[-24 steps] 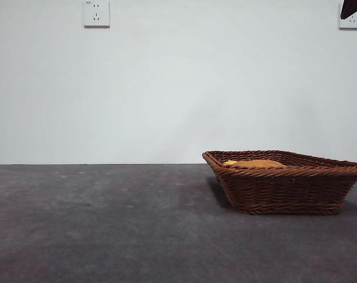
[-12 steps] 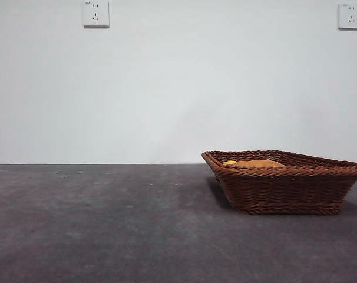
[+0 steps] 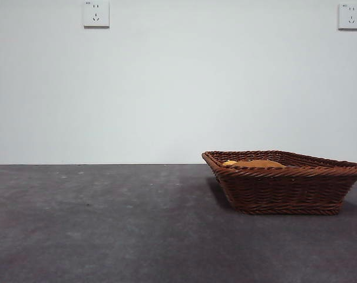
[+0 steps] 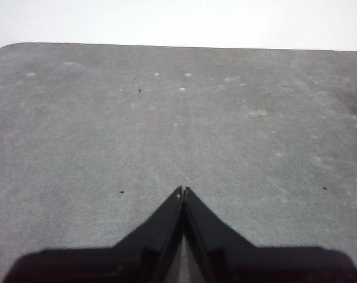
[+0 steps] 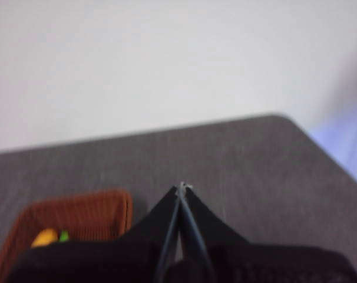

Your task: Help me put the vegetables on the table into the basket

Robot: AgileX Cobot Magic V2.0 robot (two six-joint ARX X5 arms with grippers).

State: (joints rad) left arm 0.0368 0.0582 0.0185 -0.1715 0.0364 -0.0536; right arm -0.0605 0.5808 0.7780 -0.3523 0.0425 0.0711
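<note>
The dark-brown wicker basket [image 3: 284, 183] stands on the dark grey table [image 3: 108, 224] at the right. Above its rim a tan-orange rounded top, the potato [image 3: 258, 163], and a bit of the yellow piece [image 3: 229, 162] show. In the right wrist view the basket [image 5: 78, 215] holds a yellow piece [image 5: 45, 237] and a green bit [image 5: 64, 236]; the eggplant's purple body is hidden. My right gripper [image 5: 182, 187] is shut and empty, beside the basket. My left gripper [image 4: 182, 190] is shut and empty over bare table. Neither gripper shows in the front view.
Two white wall sockets [image 3: 96, 13] [image 3: 350, 15] sit on the white wall behind. The table's rounded far corner shows in the left wrist view [image 4: 13, 50], and another rounded corner in the right wrist view [image 5: 284, 121].
A dark gripper tip at the top right corner of the front view has left the picture. The basket and its contents have not moved.
</note>
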